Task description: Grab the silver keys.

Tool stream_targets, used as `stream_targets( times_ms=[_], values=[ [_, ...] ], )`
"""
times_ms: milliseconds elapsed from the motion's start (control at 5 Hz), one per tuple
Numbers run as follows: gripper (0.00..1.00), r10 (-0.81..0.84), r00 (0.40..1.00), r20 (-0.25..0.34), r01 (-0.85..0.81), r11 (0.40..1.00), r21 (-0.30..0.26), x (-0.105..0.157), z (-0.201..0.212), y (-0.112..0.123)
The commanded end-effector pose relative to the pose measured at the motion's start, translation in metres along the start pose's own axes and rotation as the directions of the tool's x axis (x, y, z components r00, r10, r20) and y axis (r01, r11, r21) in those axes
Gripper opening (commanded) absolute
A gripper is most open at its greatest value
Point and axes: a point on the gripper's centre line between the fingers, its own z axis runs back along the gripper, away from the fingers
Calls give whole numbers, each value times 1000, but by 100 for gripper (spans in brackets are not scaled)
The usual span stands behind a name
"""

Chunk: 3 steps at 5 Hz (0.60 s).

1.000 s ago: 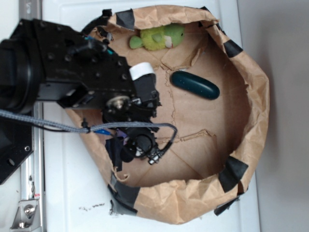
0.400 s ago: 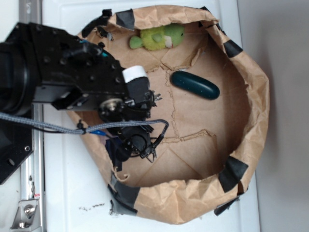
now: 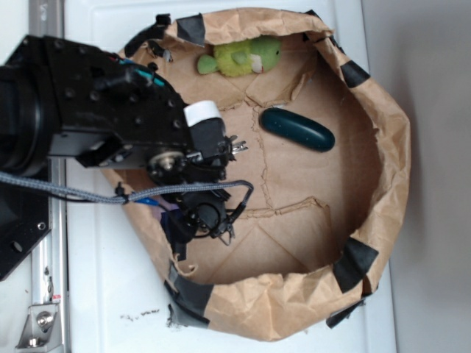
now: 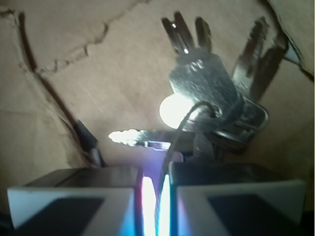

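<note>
The container is a shallow basin formed from crumpled brown paper [image 3: 383, 169], its raised rim patched with strips of black tape [image 3: 355, 263] and resting on a white surface [image 3: 110, 287]. Inside it, a green plush toy [image 3: 239, 56] lies against the far wall, and a dark teal capsule-shaped object [image 3: 296, 129] lies on the paper floor, apart from the toy. The black robot arm [image 3: 110, 121] reaches over the basin's left rim, with the gripper [image 3: 227, 232] lowered toward the floor at the near left. In the wrist view, the silver keys [image 4: 211, 91] lie fanned out just ahead of the gripper [image 4: 155, 189], on the paper floor. The fingers [image 4: 74, 196] are pressed nearly together, leaving only a thin slit, and pinch the thin wire ring [image 4: 184, 123] of the silver keys.
</note>
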Motion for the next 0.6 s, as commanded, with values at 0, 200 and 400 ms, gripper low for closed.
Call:
stream_targets(
  times_ms=[0,200,400],
  values=[
    [0,-179,979,97,187,978,-91,-1,79,-43],
    [0,-170,943,285,233,950,-207,-9,129,-52],
    [0,-155,969,192,184,972,-145,21,167,-74]
  ],
)
